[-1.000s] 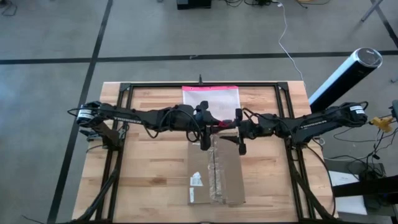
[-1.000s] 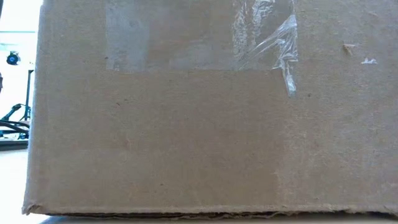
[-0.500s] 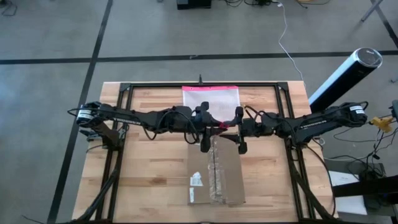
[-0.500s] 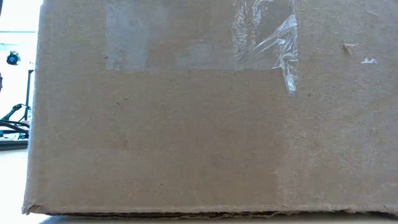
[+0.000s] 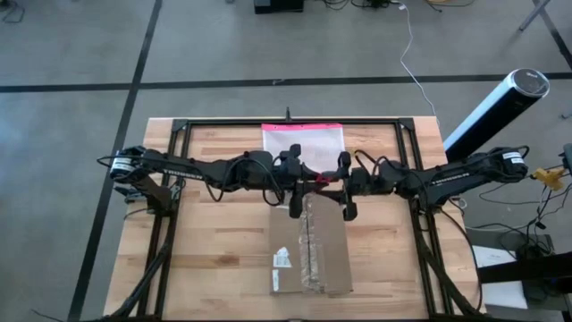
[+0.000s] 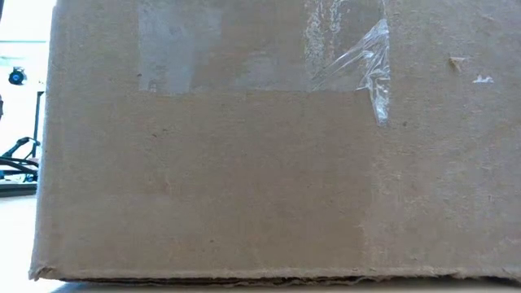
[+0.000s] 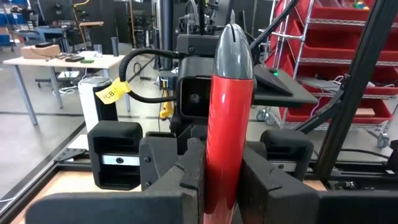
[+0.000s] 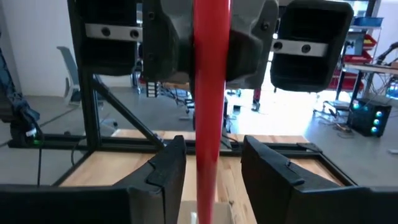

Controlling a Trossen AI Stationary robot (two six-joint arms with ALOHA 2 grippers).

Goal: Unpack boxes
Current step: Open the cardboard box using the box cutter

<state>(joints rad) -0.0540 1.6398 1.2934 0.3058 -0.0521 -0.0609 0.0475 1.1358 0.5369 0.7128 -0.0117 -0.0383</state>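
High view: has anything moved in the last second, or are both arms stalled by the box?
The right gripper edged slightly toward the far side of the table, its open fingers straddling the red tool that the left gripper holds clamped. The box and pouch have not moved.

Wooden table [image 5: 214, 259], cardboard box [image 5: 313, 255] and zip pouch [image 5: 302, 139] on it

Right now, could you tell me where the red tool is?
In the high view, the red tool spans between the left gripper and right gripper, above the cardboard box's far end.
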